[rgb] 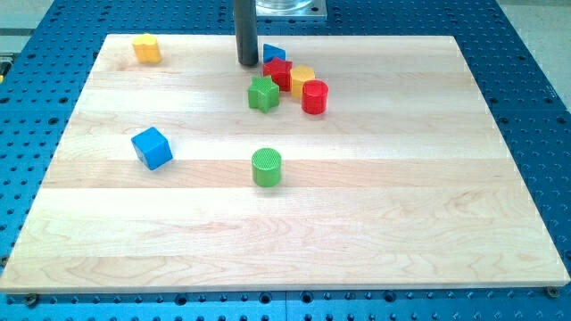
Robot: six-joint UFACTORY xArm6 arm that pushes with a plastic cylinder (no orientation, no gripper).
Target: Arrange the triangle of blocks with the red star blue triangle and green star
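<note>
The red star (278, 72), the blue triangle (273, 54) and the green star (263, 93) sit close together near the view's top centre of the wooden board (401, 205). The blue triangle is at the top, partly hidden behind the red star; the green star lies just below and left of the red star. My tip (247, 62) is at the end of the dark rod, just left of the blue triangle and above the green star.
A yellow block (303, 78) and a red cylinder (315, 96) touch the cluster on its right. A green cylinder (267, 167) stands at the board's middle, a blue cube (152, 147) at the left, a yellow block (146, 48) at the top left.
</note>
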